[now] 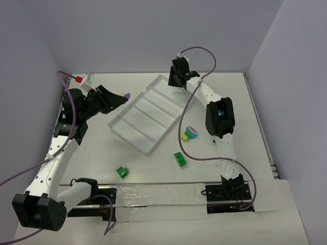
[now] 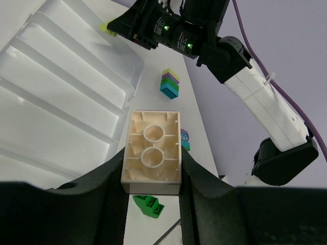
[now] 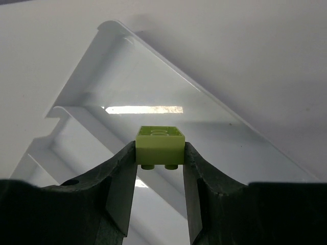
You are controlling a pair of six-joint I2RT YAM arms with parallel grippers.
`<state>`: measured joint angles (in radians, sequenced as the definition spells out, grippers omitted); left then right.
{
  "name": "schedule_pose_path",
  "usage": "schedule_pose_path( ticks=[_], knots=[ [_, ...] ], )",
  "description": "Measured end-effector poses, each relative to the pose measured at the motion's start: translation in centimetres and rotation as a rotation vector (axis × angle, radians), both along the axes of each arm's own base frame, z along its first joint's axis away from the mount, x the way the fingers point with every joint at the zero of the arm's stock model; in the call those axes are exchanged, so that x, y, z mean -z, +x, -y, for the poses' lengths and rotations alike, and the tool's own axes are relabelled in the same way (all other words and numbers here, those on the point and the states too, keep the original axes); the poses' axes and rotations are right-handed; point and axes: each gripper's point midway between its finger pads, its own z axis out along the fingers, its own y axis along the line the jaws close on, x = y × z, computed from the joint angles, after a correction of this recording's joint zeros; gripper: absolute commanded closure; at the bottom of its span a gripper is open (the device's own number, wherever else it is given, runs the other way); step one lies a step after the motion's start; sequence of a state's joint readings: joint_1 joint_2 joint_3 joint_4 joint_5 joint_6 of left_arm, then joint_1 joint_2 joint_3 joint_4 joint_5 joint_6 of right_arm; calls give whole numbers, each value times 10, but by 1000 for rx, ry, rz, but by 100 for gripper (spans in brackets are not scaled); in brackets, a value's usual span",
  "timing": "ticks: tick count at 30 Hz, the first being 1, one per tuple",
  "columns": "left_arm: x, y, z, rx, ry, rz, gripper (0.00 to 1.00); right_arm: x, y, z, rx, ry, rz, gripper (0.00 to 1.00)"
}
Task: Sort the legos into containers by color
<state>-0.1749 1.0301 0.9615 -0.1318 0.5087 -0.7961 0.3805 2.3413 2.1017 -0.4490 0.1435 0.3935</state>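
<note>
My left gripper (image 1: 121,97) is shut on a peach brick (image 2: 152,153), held in the air by the left side of the clear tray (image 1: 148,115); its underside tubes face the left wrist camera. My right gripper (image 1: 177,80) is shut on a yellow-green brick (image 3: 160,145), held above a compartment at the tray's far end (image 3: 153,92). The tray's compartments look empty. Two green bricks (image 1: 121,172) (image 1: 179,158) lie on the table in front of the tray. A multi-colour clump (image 1: 189,132) lies to their right; it also shows in the left wrist view (image 2: 169,84).
A tiny green piece (image 1: 213,141) lies near the right arm's forearm. One of the two green bricks (image 2: 148,205) and a small teal and purple piece (image 2: 184,139) show on the table beyond my left gripper. Walls close the table at the back and sides. Purple cables hang from both arms.
</note>
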Motion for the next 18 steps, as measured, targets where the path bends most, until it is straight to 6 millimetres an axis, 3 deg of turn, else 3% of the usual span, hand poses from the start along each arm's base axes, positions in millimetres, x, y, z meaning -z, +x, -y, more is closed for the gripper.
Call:
schedule_pose_path(
  ticks=[1, 3, 12, 15, 18],
  knots=[
    [0, 0, 0, 0, 0, -1, 100, 4, 1, 0, -1, -2, -8, 39],
    [1, 0, 0, 1, 0, -3, 100, 10, -1, -1, -4, -6, -27, 35],
    [4, -1, 1, 13, 5, -9, 100, 14, -17, 0, -33, -16, -62, 31],
    [6, -1, 2, 20, 12, -13, 100, 2, -34, 6, -36, -17, -71, 31],
    [9, 0, 3, 26, 18, -17, 100, -26, -54, 7, -64, 28, -22, 30]
  ],
)
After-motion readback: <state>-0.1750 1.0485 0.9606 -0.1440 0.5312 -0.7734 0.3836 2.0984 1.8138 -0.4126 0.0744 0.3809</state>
